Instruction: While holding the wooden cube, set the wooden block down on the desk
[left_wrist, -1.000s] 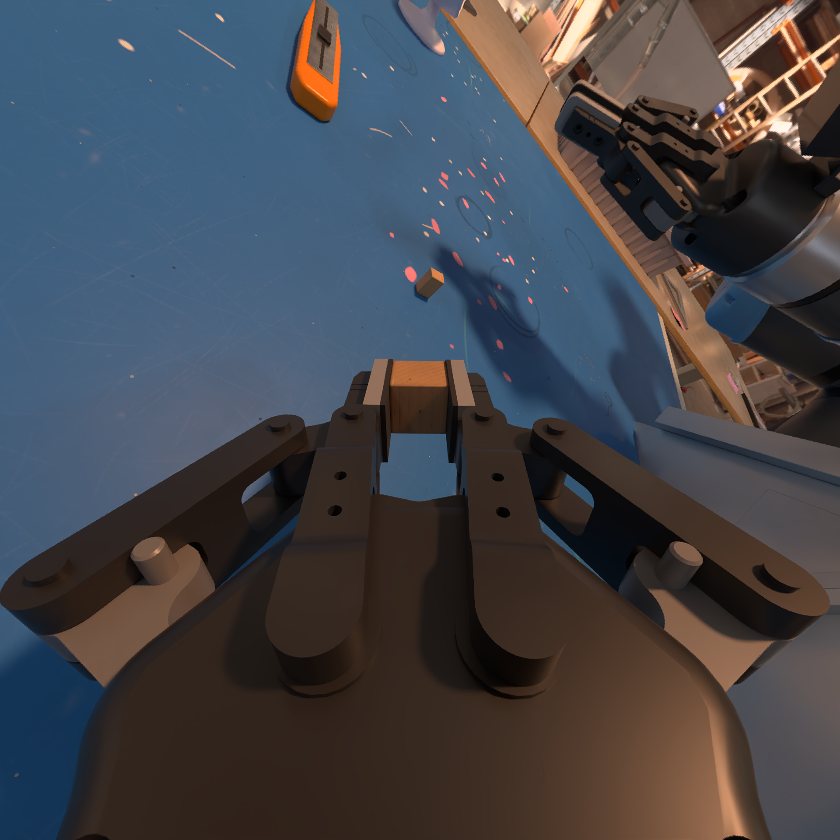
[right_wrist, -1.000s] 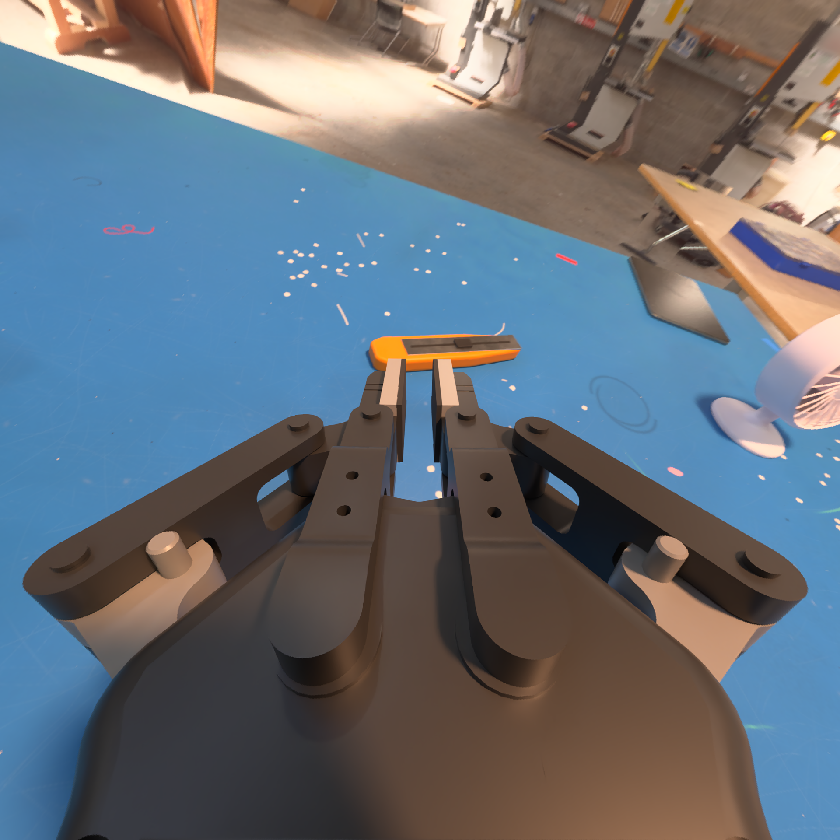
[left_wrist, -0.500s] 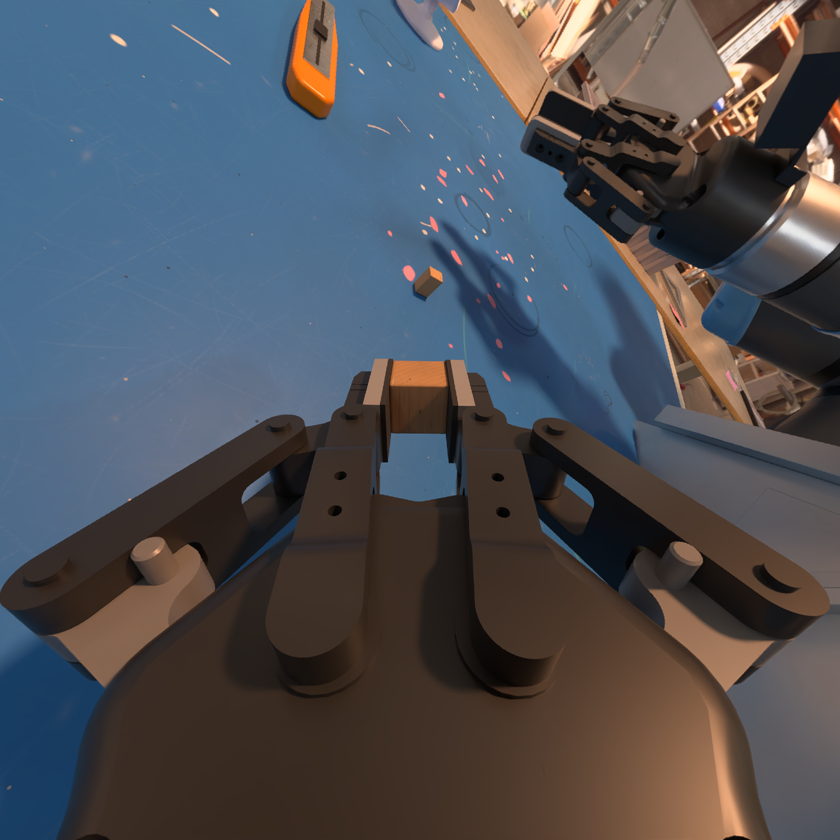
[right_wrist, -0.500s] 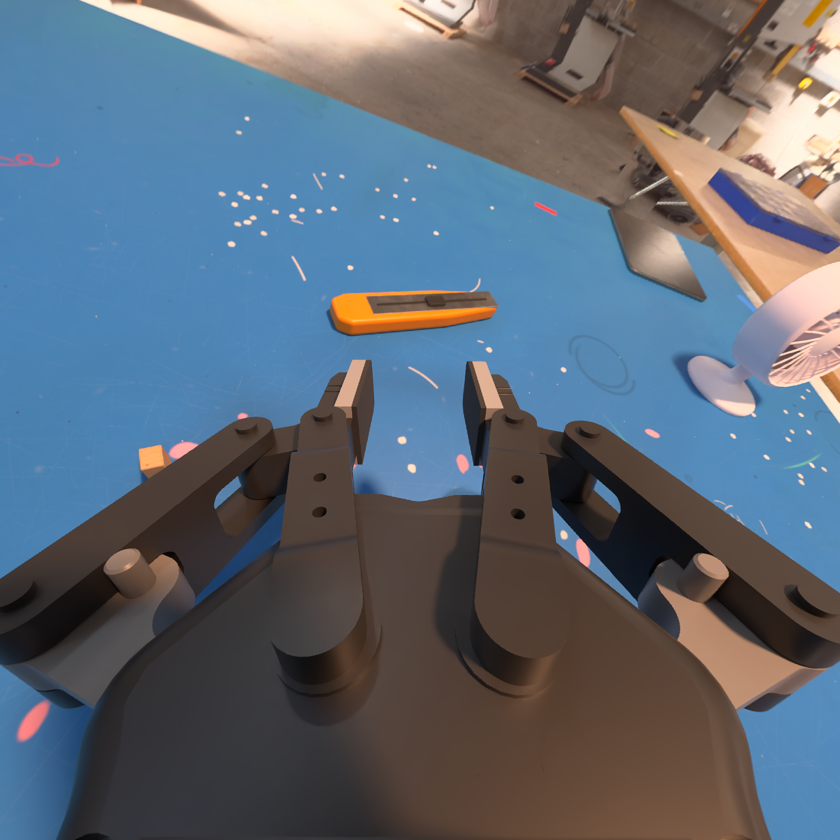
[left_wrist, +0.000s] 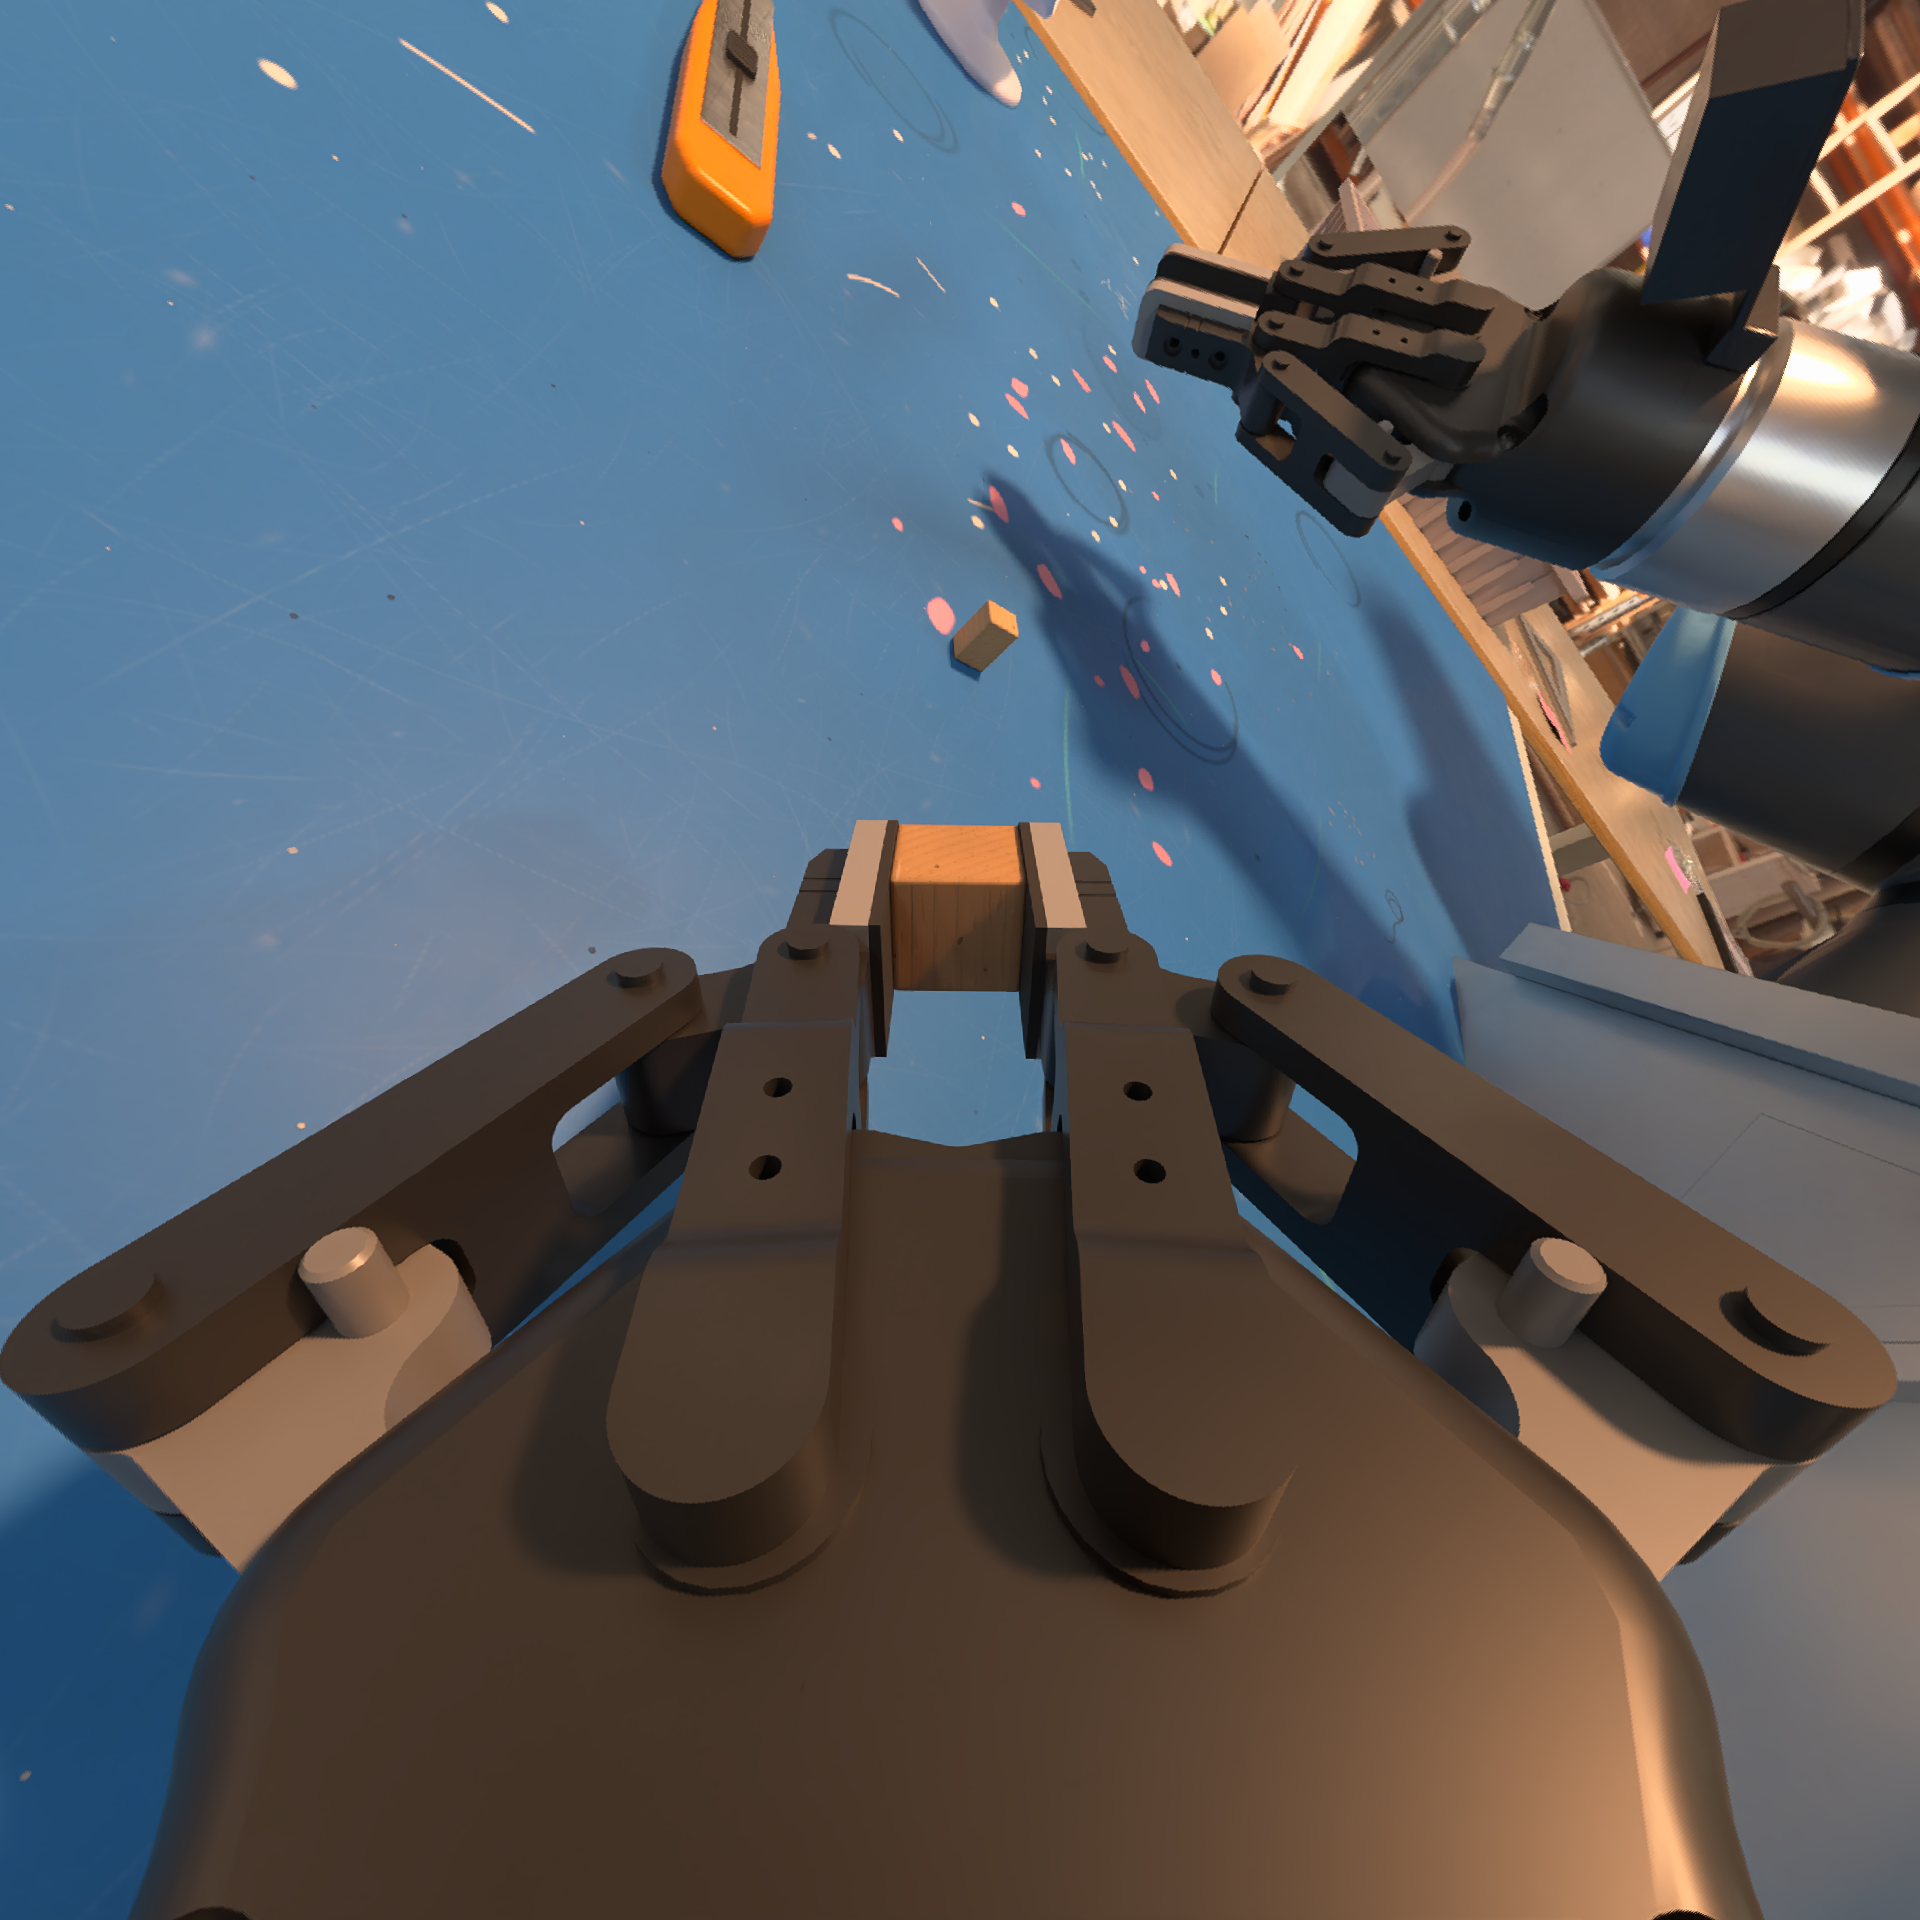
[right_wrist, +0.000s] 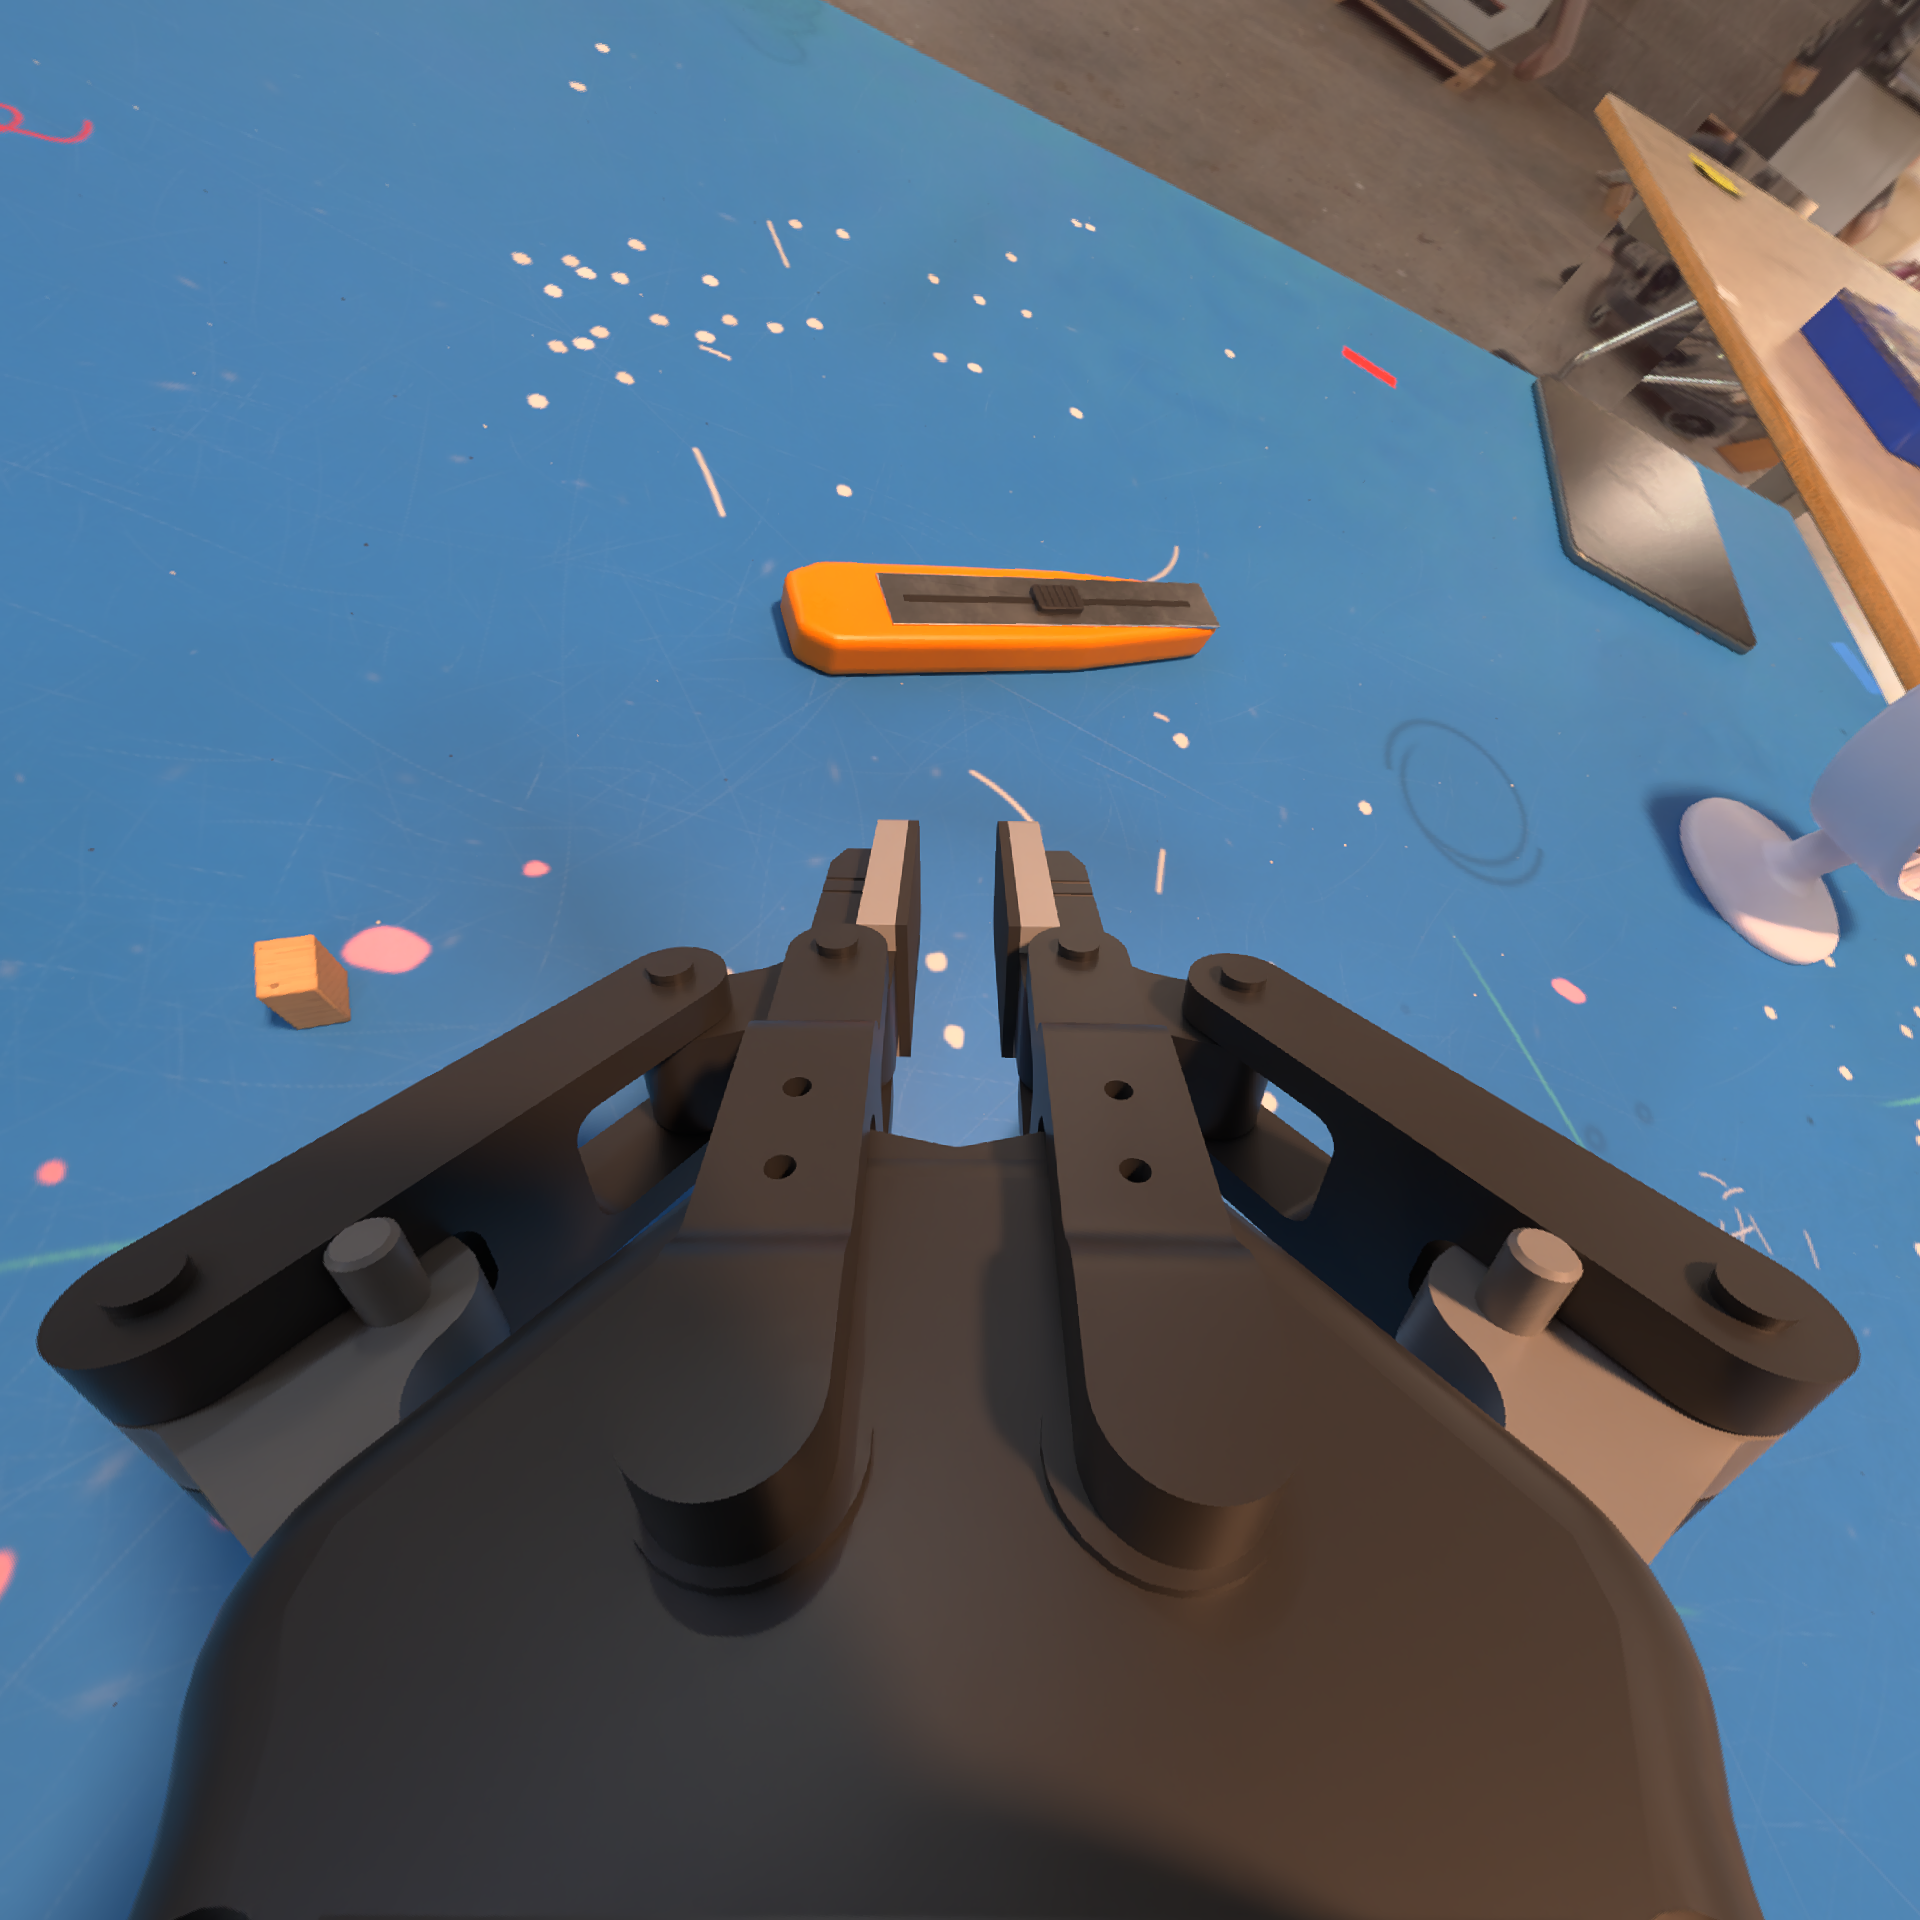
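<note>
Blue desk (right_wrist: 312, 623), paint-speckled, workshop behind. Wooden block (right_wrist: 300, 981) lies flat on the desk, left of the right gripper (right_wrist: 957, 883), whose jaws are nearly together and hold nothing, well above the surface. Orange utility knife (right_wrist: 997, 617) ahead. Left gripper (left_wrist: 957, 883) pinches the wooden cube (left_wrist: 956, 906). Placement looks done; only retreat is left.

Wooden cube (left_wrist: 954, 902) clamped aloft; wooden block (right_wrist: 300, 980) seemingly lies flat.

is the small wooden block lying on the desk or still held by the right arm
On the desk. The wooden block rests on the blue desk, apart from the right gripper, whose jaws are empty.
</note>
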